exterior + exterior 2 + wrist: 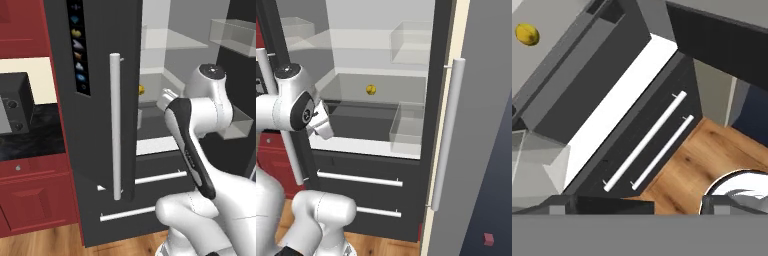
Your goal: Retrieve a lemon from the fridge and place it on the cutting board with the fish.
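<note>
The lemon (527, 34) sits on a fridge (381, 150) shelf, well apart from the gripper (637, 202). Its jaws stand apart, empty. 2 white drawer handles (647, 145) lie over wood floor (702, 155).

From my feed: fridge (441, 75) doors open, and I see the lemon (371, 90) sitting directly on a clear mid-level shelf (406, 90), alone, around its middle. In the hand view it's up at 10 o'clock, on the same shelf surface. Below that shelf is a dark drawer front (363, 122) with a white ledge (356, 146) under it. At 6 o'clock from the lemon I see a clear door bin (406, 127); I can't make out anything in it. Wood floor (702, 160) runs beneath the two lower drawers.
</note>
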